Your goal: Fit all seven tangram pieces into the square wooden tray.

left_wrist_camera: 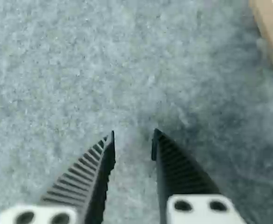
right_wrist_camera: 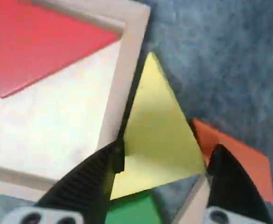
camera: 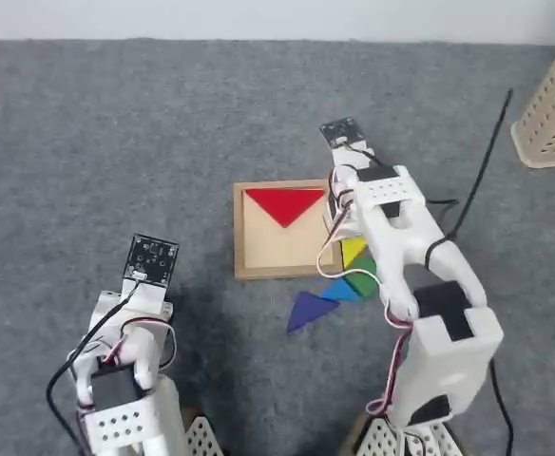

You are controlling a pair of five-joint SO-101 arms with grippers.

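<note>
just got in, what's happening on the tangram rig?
The right gripper is closed on the yellow triangle, holding it just outside one rim of the wooden tray. The red triangle lies inside the tray. The green piece, orange piece, blue piece and purple triangle sit on the carpet beside it. The left gripper hangs open over carpet, holding nothing.
</note>
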